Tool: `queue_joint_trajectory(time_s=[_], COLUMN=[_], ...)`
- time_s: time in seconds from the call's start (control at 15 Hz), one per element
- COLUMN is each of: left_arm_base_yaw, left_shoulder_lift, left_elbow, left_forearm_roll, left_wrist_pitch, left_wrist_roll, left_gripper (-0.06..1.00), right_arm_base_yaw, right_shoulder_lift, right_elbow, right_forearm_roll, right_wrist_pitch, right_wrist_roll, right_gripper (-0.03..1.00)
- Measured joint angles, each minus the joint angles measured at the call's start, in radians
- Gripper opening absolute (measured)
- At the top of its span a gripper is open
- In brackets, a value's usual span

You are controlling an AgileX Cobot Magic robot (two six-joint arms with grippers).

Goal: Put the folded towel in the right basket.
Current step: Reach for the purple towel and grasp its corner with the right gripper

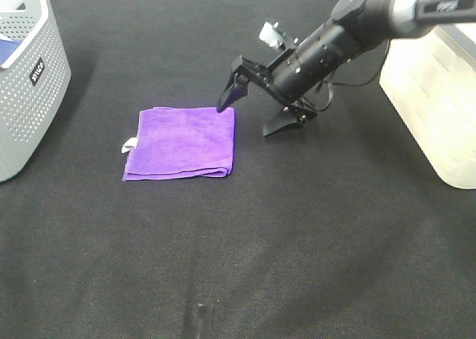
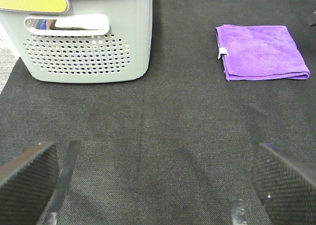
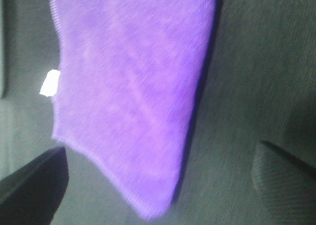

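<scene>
The folded purple towel (image 1: pixel 181 142) lies flat on the black table, with a small white tag on its left edge. It also shows in the left wrist view (image 2: pixel 261 52) and fills the right wrist view (image 3: pixel 133 87). My right gripper (image 1: pixel 249 118) is open and empty, tilted down at the towel's far right corner. One fingertip (image 1: pixel 224 103) is above that corner and the other is above the table to its right. The jaws straddle the towel's edge in the right wrist view (image 3: pixel 158 185). My left gripper (image 2: pixel 157 185) is open and empty, high over the table, well short of the towel. The cream right basket (image 1: pixel 435 108) stands at the right edge.
A grey perforated basket (image 1: pixel 30 79) stands at the far left; in the left wrist view (image 2: pixel 86 42) blue cloth shows inside it. A dark part (image 1: pixel 202 320) shows at the bottom edge of the high view.
</scene>
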Motion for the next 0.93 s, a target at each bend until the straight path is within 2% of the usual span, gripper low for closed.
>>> queue_joint_trajectory(time_s=[0.27, 0.6, 0.93], left_arm_base_yaw=[0.0, 0.0, 0.0], left_shoulder_lift=[0.0, 0.0, 0.0], left_elbow=[0.0, 0.0, 0.0], left_forearm_roll=[0.0, 0.0, 0.0], left_wrist_pitch=[0.0, 0.0, 0.0], left_wrist_roll=[0.0, 0.0, 0.0], left_gripper=[0.99, 0.99, 0.99], right_arm_base_yaw=[0.0, 0.002, 0.119], right_shoulder_lift=[0.065, 0.1, 0.111], right_elbow=[-0.043, -0.06, -0.063], right_forearm_roll=[0.005, 0.077, 0.085], right_wrist_pitch=[0.0, 0.0, -0.106], right_wrist_roll=[-0.001, -0.001, -0.008], right_gripper=[0.96, 0.93, 0.83])
